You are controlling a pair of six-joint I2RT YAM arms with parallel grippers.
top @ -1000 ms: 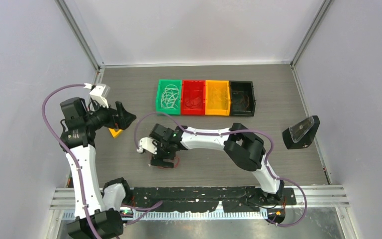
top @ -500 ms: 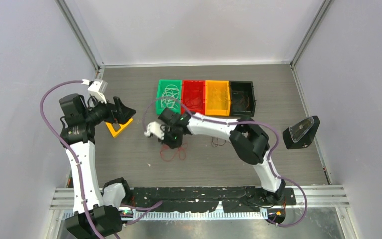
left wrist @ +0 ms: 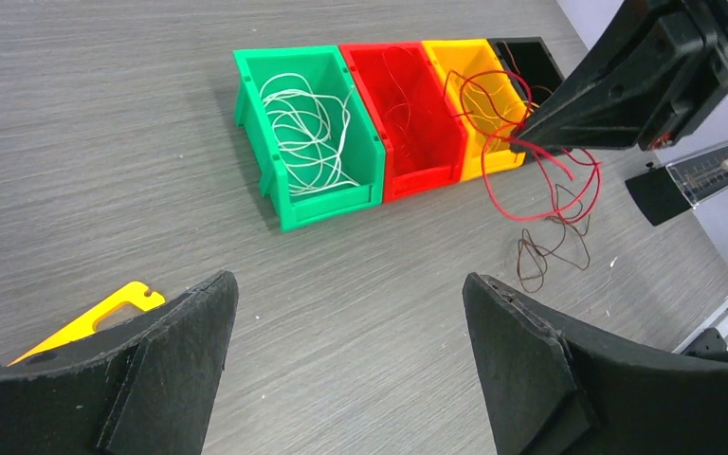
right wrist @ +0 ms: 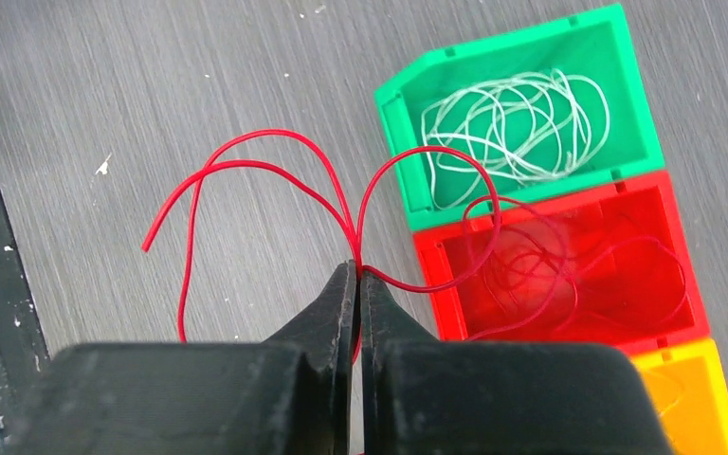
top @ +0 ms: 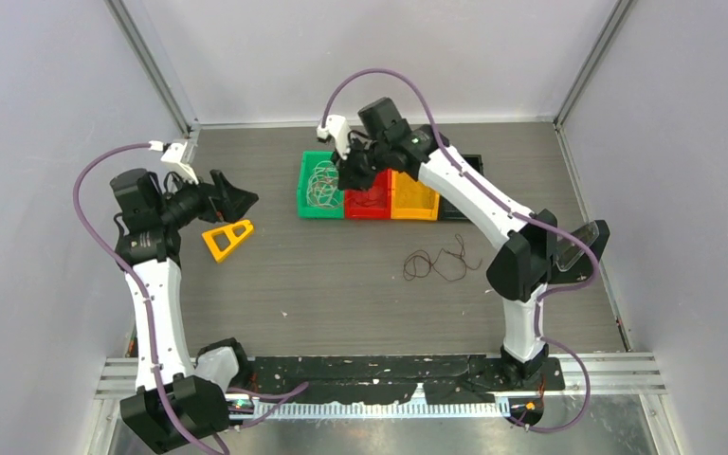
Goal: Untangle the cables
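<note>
Top view: the green bin (top: 320, 214) stands at the far side of the surface (top: 341, 284). The red bin (top: 368, 214) touches its right side and the orange bin (top: 414, 214) comes next along. White cables (top: 322, 185) lie coiled inside the green bin. The right arm reaches over the row, and the right jaws hang above the seam between the green bin and the red one. A dark brown cable (top: 441, 263) lies loose on the surface, to the right of the green bin and nearer the arm bases. A yellow triangular piece (top: 227, 237) lies flat well to the left of the green bin, with the left jaws close to it.

Right wrist view: the right jaws are pressed together on a red cable (right wrist: 357, 227). Its 2 loops arch away from the tips, 1 over bare surface beside the green bin and 1 across the green bin's corner and the red bin. More red cables (right wrist: 550, 265) lie in the red bin.

Left wrist view: the left jaws are spread wide, with nothing between the 2 fingers (left wrist: 550, 379). Beyond them the green bin starts the row and the black bin (left wrist: 531, 62) ends it. The red cable dangles from the right jaws, seen against the orange bin and the surface. The dark brown cable shows just below it.
</note>
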